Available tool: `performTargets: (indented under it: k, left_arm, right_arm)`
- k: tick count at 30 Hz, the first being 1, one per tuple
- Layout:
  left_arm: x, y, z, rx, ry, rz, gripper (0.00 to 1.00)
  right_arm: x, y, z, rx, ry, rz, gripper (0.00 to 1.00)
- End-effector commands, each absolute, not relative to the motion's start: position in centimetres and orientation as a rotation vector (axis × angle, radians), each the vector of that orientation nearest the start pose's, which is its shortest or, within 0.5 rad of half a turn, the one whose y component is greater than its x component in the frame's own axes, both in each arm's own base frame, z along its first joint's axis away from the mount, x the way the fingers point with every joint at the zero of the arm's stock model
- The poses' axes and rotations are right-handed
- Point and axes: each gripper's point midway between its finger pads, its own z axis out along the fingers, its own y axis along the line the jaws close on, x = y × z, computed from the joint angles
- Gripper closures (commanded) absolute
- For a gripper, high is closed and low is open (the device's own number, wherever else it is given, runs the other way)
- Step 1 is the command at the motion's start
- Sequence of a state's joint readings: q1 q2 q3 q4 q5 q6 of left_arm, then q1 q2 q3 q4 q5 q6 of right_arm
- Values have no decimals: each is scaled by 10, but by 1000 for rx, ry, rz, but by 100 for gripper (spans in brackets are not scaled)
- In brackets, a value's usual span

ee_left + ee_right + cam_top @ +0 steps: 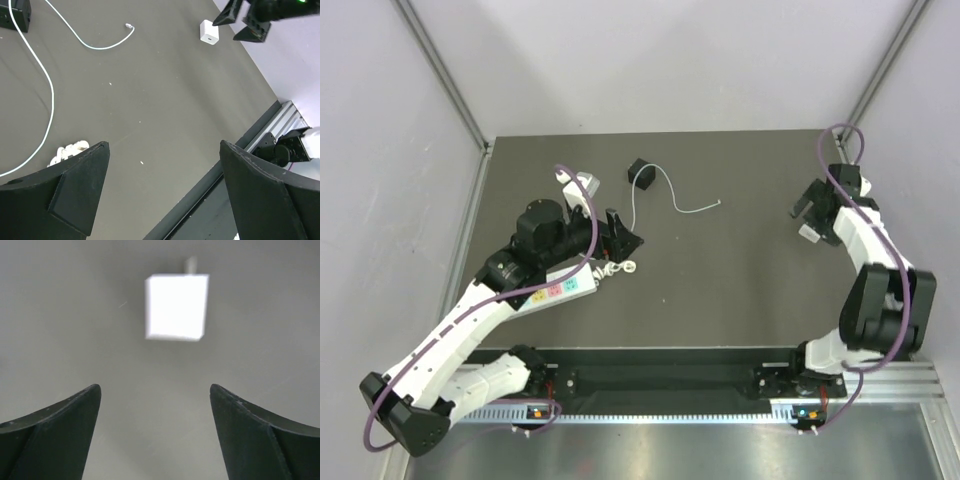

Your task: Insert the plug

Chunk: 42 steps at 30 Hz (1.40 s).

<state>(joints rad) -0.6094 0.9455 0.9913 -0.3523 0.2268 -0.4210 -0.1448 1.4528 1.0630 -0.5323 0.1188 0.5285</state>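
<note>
**Edges and room to move.** We log a dark table closed in by pale walls on the left, far and right sides. Metal frame posts rise at both far corners. The arm bases sit on a rail along the near edge. The widest open stretch lies in the middle and right of centre, between the wire's end and the right arm.
- The left fingers are spread wide and hold nothing. They sit above bare table, just beside a short coiled white cord and the end of a white power strip.
- The right fingers are also wide apart and empty. They hang over a small white cube near the right edge, without touching it.

**Task's thing.** The plug is the small white cube on the table near the right edge. It is well apart from the left fingers and from the power strip.
- As a cube it shows no long axis, and we cannot tell which way its prongs face.
- A thin pale wire leads off to the right from a black block left of centre, dips and ends in a small connector on open table.
- A second pale run drops from the black block toward the left fingers.

**Surface and room.** The table is matt dark grey with faint specks. The walls are plain and pale.
</note>
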Motion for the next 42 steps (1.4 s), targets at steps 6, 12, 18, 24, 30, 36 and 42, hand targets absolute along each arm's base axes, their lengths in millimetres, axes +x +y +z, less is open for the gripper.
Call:
performTargets:
  k: [6, 12, 18, 24, 30, 36, 42]
  left_arm:
    - [237, -231, 289, 353, 1922, -900, 5]
    - [237, -238, 278, 364, 1930, -931, 6]
    - [235, -247, 276, 363, 1952, -993, 10]
    - [229, -246, 273, 364, 1978, -1007, 12]
    - [223, -237, 271, 335, 1981, -988, 13]
    - [224, -233, 265, 301, 2002, -967, 14]
    - [237, -239, 245, 263, 2048, -950, 21]
  right_arm:
    - [407, -120, 87, 860, 2361, -292, 18]
    - [417, -135, 72, 891, 2369, -247, 18]
    - [418, -141, 56, 904, 2381, -210, 19]
    - [421, -134, 44, 870, 2414, -140, 22]
    - [416, -127, 36, 905, 2433, -95, 35]
    - [414, -75, 62, 878, 2392, 197, 54]
    - [392, 69, 126, 759, 2171, 830, 53]
